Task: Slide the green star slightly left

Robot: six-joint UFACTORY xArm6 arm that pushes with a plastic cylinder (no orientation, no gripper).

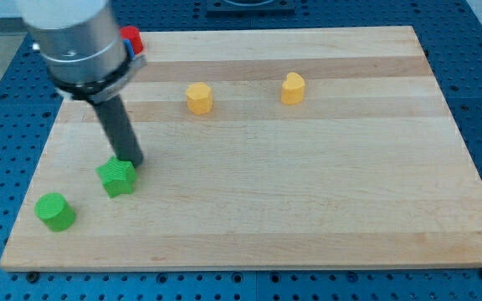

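Note:
The green star (117,178) lies on the wooden board (308,167) at the view's lower left. My tip (132,162) stands right at the star's upper right edge, touching or almost touching it. The dark rod rises from there up to the grey arm body at the view's top left. A green cylinder (55,211) sits to the lower left of the star, apart from it.
A yellow hexagon block (199,98) and a yellow heart-like block (292,88) sit in the board's upper middle. A red block (132,38) shows partly behind the arm at the top left. The board's left edge is close to the green cylinder.

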